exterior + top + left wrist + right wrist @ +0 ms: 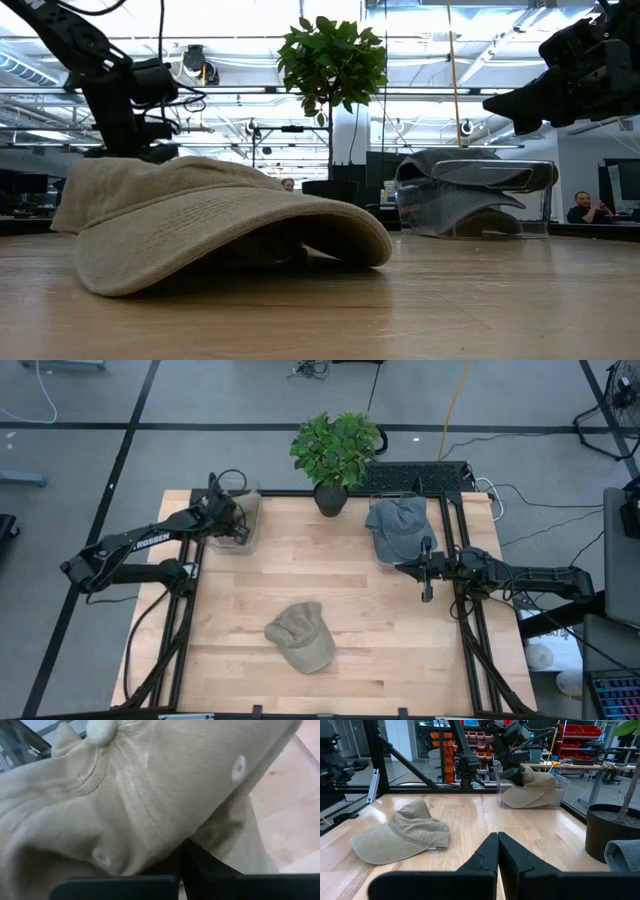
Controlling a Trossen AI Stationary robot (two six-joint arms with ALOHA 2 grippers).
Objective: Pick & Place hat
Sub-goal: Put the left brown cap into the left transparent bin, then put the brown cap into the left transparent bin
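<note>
- My left gripper (512, 767) is clamped on a tan hat (532, 780) in the clear bin (243, 520) — fabric could snag the rim.
- Right gripper (428, 592) pinched empty; second tan hat (302, 637) untouched.

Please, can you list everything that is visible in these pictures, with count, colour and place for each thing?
khaki cap on the table: one, khaki, near the front middle of the table
khaki cap in the bin: one, khaki, in the left clear bin, under the left pincer
clear bins: two, transparent, at the two back corners
grey cap: one, grey-blue, in the right bin
potted plant: one, green leaves, black pot, back edge, middle
table: one, light wood, black frame
people: at least one, seated far behind
left pincer: shut on the cap in the bin
right pincer: shut, empty, over the right edge
</note>
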